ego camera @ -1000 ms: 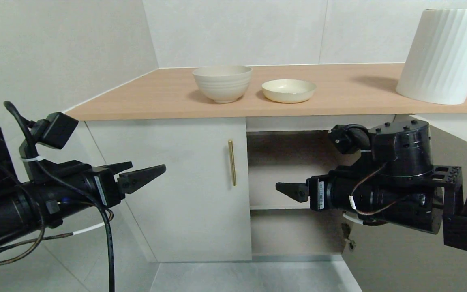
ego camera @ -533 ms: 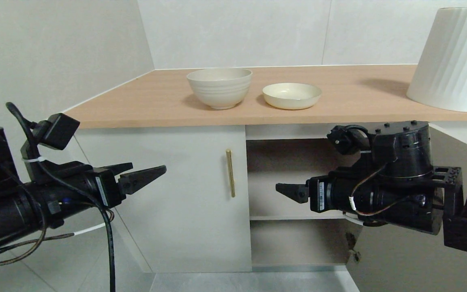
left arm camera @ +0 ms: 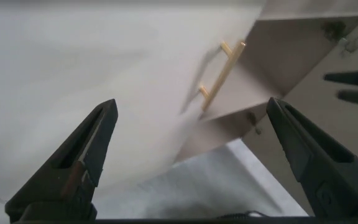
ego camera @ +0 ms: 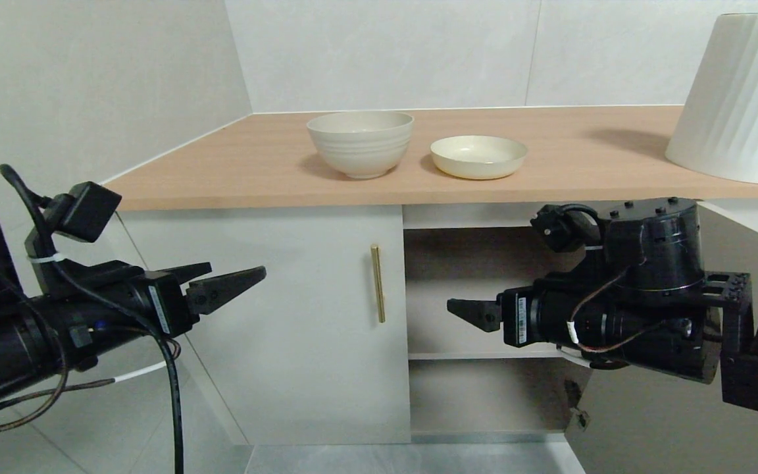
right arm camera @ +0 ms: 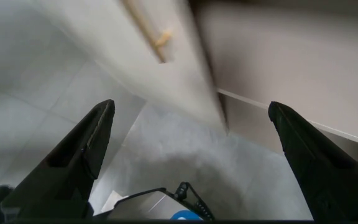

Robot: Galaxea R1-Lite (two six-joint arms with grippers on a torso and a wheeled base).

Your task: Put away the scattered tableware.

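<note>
Bowl (ego camera: pixel 360 143) ribbed, dish (ego camera: pixel 479 157) shallow and smooth, woodgrain counter (ego camera: pixel 254 172), left hand (left arm camera: pixel 191 104) and right hand (right arm camera: pixel 191 107) released.

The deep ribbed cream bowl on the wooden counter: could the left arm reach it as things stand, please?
Probably yes: the deep ribbed cream bowl has bare wooden counter on its left, and the left gripper, jaws open, need only rise and move right and forward.

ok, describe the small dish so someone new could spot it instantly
Look at the wooden counter running along the back wall. Near its middle, above the cabinet, two cream pieces sit side by side, not touching. The dish is the right one: shallow, wide and pale yellow, unlike the deep ribbed bowl beside it.
</note>
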